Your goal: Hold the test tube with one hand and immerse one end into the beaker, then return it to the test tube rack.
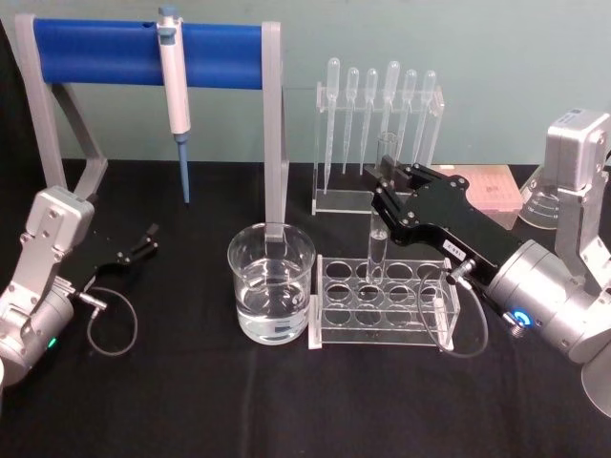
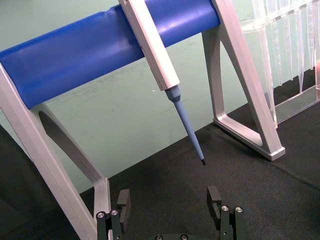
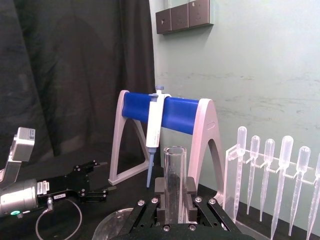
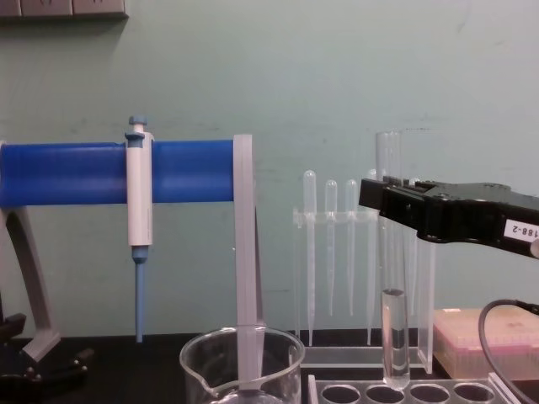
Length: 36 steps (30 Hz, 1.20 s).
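Lift-out, I judge: my black right gripper clamps the clear glass test tube upright just over the acrylic rack. Next: left over the wide glass beaker, then down. Left gripper parked left, jaws apart.

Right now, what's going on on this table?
The right end effector is shut on the test tube. It holds the tube upright at the rack, with the tube's round bottom level with a back-row hole. The beaker, part full of clear liquid, stands just left of the rack with nothing dipped in it. The left end effector sits open and idle, off to the left.
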Each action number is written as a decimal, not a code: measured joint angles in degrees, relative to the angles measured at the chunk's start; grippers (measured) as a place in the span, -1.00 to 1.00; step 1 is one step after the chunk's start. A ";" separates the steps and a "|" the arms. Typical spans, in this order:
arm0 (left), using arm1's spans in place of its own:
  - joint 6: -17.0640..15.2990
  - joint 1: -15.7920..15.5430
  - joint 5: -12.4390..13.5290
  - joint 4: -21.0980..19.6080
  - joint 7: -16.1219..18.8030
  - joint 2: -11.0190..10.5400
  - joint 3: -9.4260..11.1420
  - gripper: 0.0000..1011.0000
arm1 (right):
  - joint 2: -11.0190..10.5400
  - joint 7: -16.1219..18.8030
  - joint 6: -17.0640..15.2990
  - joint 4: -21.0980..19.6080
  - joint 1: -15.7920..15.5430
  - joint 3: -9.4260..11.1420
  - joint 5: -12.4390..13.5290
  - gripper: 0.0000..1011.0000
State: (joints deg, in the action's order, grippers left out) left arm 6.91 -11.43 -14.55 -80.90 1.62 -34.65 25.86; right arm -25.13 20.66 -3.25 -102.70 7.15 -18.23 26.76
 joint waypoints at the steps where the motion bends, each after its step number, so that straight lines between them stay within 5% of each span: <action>1: 0.00 0.00 0.00 0.00 0.00 0.00 0.00 0.98 | 0.00 0.00 0.00 0.00 0.00 0.00 0.00 -0.55; 19: 0.00 0.00 0.00 0.00 0.00 0.00 0.00 0.98 | 0.48 0.02 -0.29 -1.07 1.07 -0.86 0.00 -0.55; 25: 0.00 0.00 0.00 0.00 0.00 0.00 0.00 0.98 | 2.37 0.98 -0.51 -0.70 4.29 -3.59 -0.25 -0.55; 36: 0.00 0.00 0.00 0.00 0.00 0.00 0.00 0.98 | 7.21 3.26 3.71 7.97 10.84 -9.09 -3.18 -0.55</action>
State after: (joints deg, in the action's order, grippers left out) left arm 6.91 -11.43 -14.55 -80.90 1.62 -34.65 25.86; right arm -17.93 23.92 0.46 -94.74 18.00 -27.32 23.58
